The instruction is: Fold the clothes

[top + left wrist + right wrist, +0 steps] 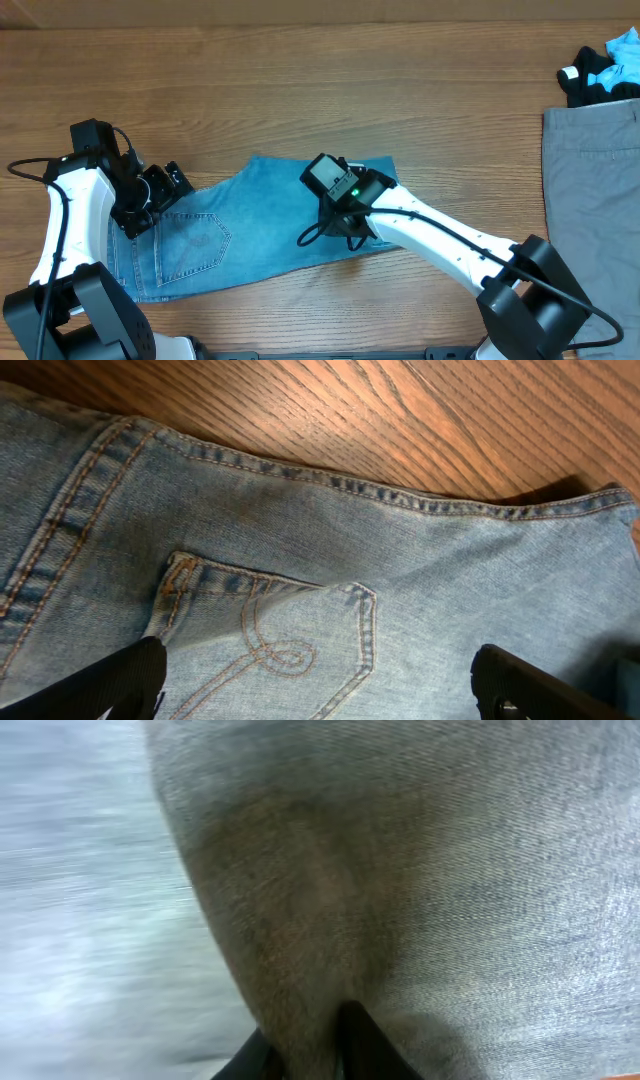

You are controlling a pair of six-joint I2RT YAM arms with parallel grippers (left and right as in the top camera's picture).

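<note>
Denim bunches in a ridge between the close-set fingers of the right gripper (pixel 305 1050). If that pinch drags on release, the jeans (pixel 250 225), lying left of centre on the table (pixel 300 80), could lose their fold. The left gripper (pixel 335 685) hangs wide open over the back pocket (pixel 290 640) — holding nothing down. Grey trousers (pixel 595 200) lie well apart.
</note>
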